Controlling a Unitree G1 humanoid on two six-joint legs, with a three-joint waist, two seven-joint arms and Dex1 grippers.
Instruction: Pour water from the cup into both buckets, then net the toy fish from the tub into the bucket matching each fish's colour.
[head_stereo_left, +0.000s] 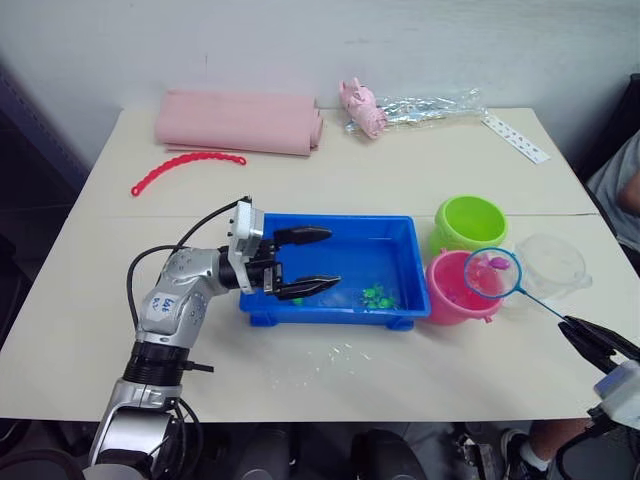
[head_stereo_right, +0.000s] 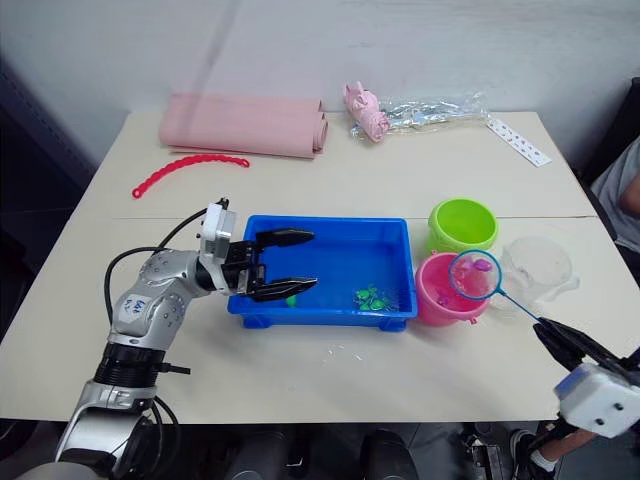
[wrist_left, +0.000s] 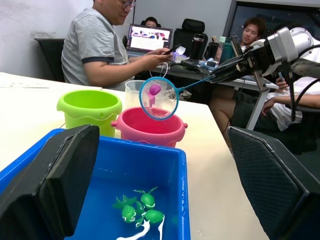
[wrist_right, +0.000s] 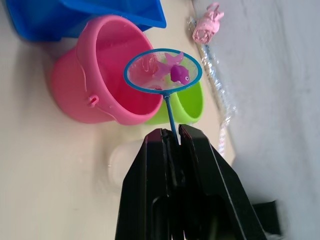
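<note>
With the net (wrist_right: 162, 71) held out beyond the right gripper (wrist_right: 170, 136), whose fingers are pinched tight on its thin handle, the netting step is judged to be in hand. A pink fish (wrist_right: 179, 75) is carried in the mesh, and the ring is hung over the near rim of the pink bucket (head_stereo_left: 455, 290), well ahead of the fingertips. The pouring is taken as done (the cup (head_stereo_left: 551, 266) stands just beyond the net, between the ring and the right fingers in the head view, and looks empty or nearly so, though its water level cannot be told). The green bucket (head_stereo_left: 470, 222) is set just behind the pink one.

The left gripper (head_stereo_left: 308, 262) is held over the near-left part of the tub (head_stereo_left: 330, 305), its fingers spread wide and holding nothing. A cluster of green fish (wrist_left: 140, 210) is seen in the tub straight ahead of those fingers, toward the end nearest the buckets.

For the next move, a tip or roll of the net over the pink bucket is called for, so that the fish is dropped inside and not onto the bench (head_stereo_left: 400, 180). Little room is left between ring and rim, so a slight advance before the turn is thought wise. The green fish would then be left for the green bucket.
</note>
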